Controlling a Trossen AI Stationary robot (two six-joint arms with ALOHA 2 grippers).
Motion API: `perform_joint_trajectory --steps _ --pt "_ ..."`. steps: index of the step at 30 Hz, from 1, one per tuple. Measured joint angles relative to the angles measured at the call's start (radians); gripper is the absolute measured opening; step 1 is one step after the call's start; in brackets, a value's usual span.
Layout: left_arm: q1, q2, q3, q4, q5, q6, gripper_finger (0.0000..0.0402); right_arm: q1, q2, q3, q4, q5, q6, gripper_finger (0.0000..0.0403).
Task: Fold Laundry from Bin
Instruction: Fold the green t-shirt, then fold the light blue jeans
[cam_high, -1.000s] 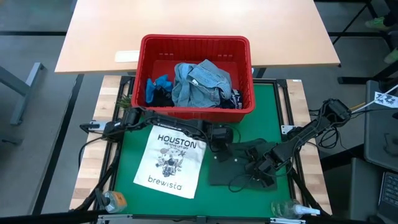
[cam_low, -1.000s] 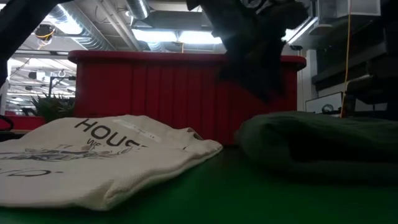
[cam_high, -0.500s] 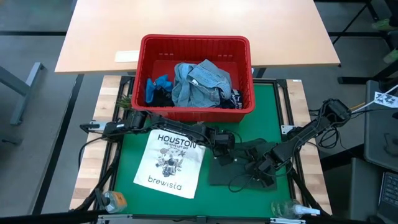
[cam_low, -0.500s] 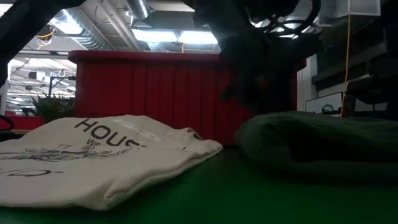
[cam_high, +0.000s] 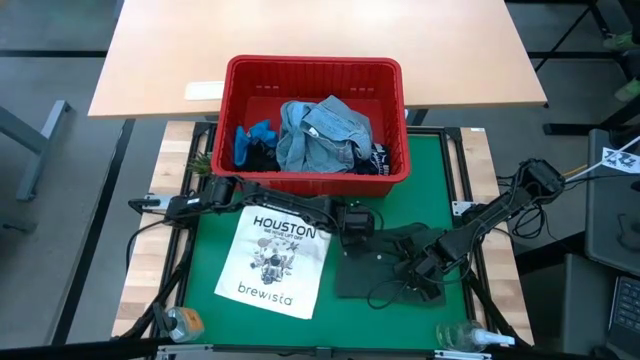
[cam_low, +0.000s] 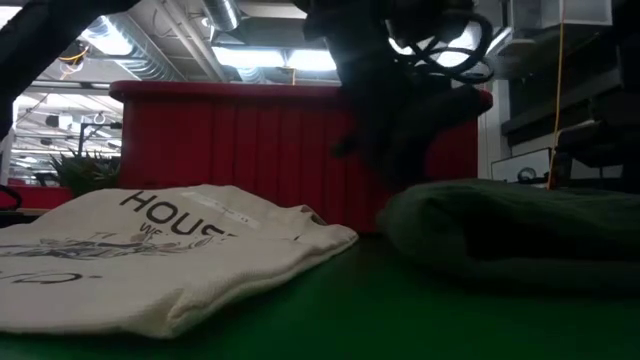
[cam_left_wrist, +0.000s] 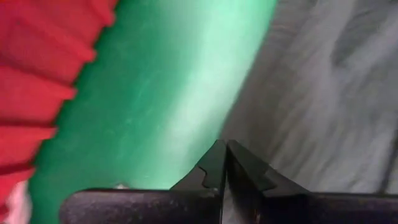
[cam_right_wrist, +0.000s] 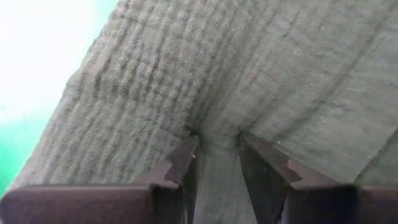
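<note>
Pinning the dark green garment (cam_high: 385, 262) flat at the green counter's (cam_high: 210, 255) right half, right pincer (cam_right_wrist: 214, 155) rests part open on it; left pincer (cam_left_wrist: 225, 163), fingers together and empty, sits at its edge. Red bin (cam_high: 315, 70) at the far edge holds remaining laundry (cam_high: 320, 135); white tote bag (cam_high: 272, 262) lies alongside.

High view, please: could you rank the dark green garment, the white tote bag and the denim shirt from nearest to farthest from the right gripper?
1. Dark green garment: under the right gripper, on the mat's right.
2. White tote bag: to the left on the mat.
3. Denim shirt: in the red bin at the back.
</note>
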Motion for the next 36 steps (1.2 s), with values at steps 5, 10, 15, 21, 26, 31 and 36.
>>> perform_joint_trajectory --steps 5,10,15,21,26,31,36 --pt "0.000 0.000 0.000 -0.053 -0.022 0.003 0.0003 0.000 0.000 0.000 0.000 0.000 0.000 0.0115" --pt "0.000 -0.044 -0.001 -0.060 -0.020 0.002 0.0002 0.000 -0.012 0.000 -0.004 -0.001 0.000 0.0115" --pt "-0.010 -0.116 0.017 -0.084 0.080 0.004 0.0002 -0.001 -0.066 0.000 -0.009 0.006 0.000 0.0115" --pt "-0.016 -0.241 0.050 -0.114 0.090 0.058 0.0003 -0.001 -0.150 0.000 -0.007 0.046 0.000 0.0115" --pt "-0.003 -0.349 0.050 -0.124 0.084 0.126 0.0003 -0.001 -0.218 0.000 -0.007 0.078 0.000 0.0115" --pt "0.019 -0.449 0.050 -0.122 0.048 0.237 0.0003 -0.001 -0.286 0.000 -0.002 0.084 0.000 0.0115" --pt "0.054 -0.533 0.050 -0.127 -0.140 0.301 0.0003 -0.001 -0.349 0.000 -0.002 0.149 0.000 0.0115"
